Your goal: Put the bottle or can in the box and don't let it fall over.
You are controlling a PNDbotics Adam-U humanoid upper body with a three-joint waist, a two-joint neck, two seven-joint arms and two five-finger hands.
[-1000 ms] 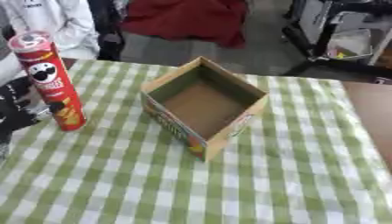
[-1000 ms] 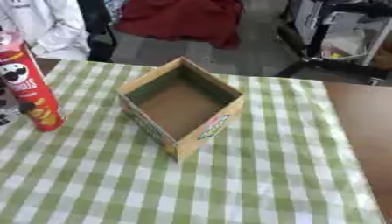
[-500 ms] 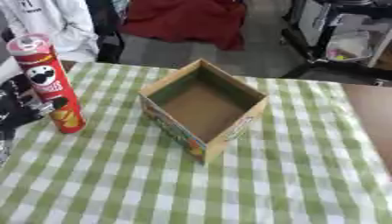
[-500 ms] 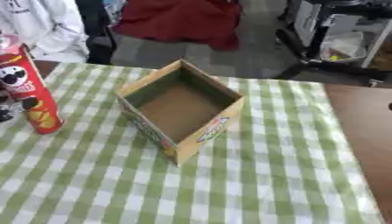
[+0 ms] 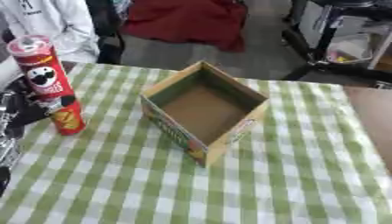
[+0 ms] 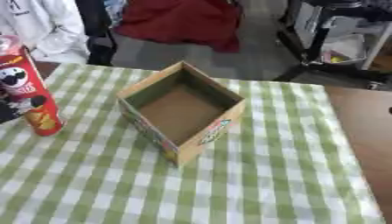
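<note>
A tall red chip can (image 5: pixel 50 85) with a clear lid stands upright on the green checked tablecloth (image 5: pixel 291 175) at the far left. My black left hand (image 5: pixel 21 114) reaches in from the left edge beside the can. A dark fingertip (image 5: pixel 67 101) curls round the can's front at mid height. An open cardboard box (image 5: pixel 172 127) with printed sides sits in the middle of the table, turned corner-on, and nothing lies inside it. The box stands about one can-height to the right of the can. My right hand shows in neither view.
Bare brown tabletop (image 5: pixel 375 113) shows past the cloth on the right. Beyond the far edge are a person in white (image 5: pixel 46 22), a red cloth (image 5: pixel 183 19) on the floor and a black stand (image 5: pixel 329 35).
My left hand has come in against the can and a finger now wraps its front. The can and box stay where they were.
</note>
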